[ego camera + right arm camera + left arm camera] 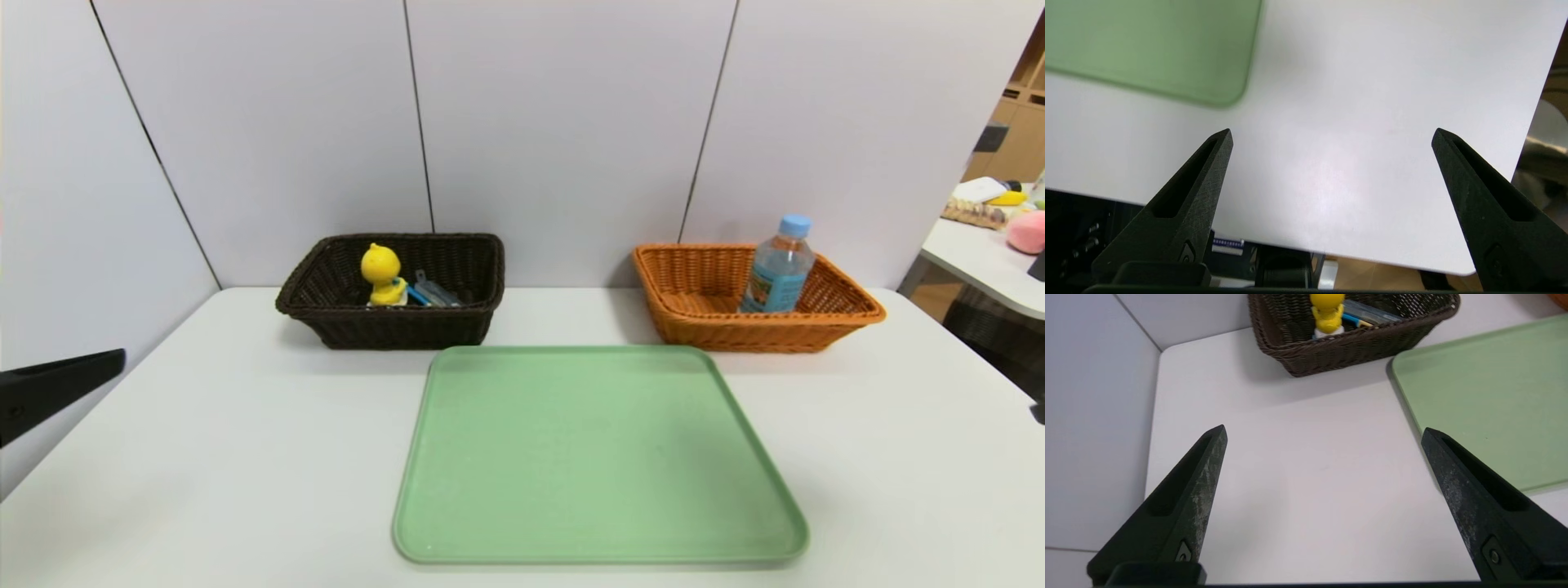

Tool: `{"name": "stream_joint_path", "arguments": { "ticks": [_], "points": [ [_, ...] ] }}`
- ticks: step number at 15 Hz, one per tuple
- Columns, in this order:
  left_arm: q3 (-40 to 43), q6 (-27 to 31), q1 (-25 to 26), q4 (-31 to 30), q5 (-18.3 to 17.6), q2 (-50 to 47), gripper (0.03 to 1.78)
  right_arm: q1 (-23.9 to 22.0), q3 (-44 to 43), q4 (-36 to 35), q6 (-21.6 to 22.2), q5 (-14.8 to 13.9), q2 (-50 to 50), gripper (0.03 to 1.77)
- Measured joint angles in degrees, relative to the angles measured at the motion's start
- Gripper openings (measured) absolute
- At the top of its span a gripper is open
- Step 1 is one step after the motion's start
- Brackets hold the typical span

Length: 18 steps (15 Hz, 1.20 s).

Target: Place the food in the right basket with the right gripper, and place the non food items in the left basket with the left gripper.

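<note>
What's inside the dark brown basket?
In the dark brown basket: yellow duck toy, clear grey case, blue-handled item. The near wall hides their lower parts and some of the floor.

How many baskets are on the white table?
2: the dark brown basket, behind the green tray on the left, and the orange basket, behind it on the right.

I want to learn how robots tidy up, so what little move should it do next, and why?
Probably just draw the open right gripper back from the table's near right side: the bottle stands in the orange basket, and the duck sits in the dark basket.
</note>
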Motion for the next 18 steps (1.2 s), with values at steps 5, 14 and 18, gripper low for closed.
{"name": "stream_joint_path", "arguments": {
  "ticks": [5, 14, 18],
  "points": [
    [1.9, 0.0, 5.8, 0.6, -0.1, -8.6, 1.69, -6.5, 18.6, -5.6, 0.6, 0.6, -19.6, 1.69],
    [18.9, -1.1, 12.6, -2.3, 0.1, -33.0, 1.69, -8.3, 50.8, -25.0, 0.9, -0.1, -63.2, 1.69],
    [27.6, -0.3, 14.4, -7.4, -0.8, -38.5, 1.69, -8.5, 60.6, -40.6, 1.9, -1.2, -72.0, 1.69]
  ]
}}
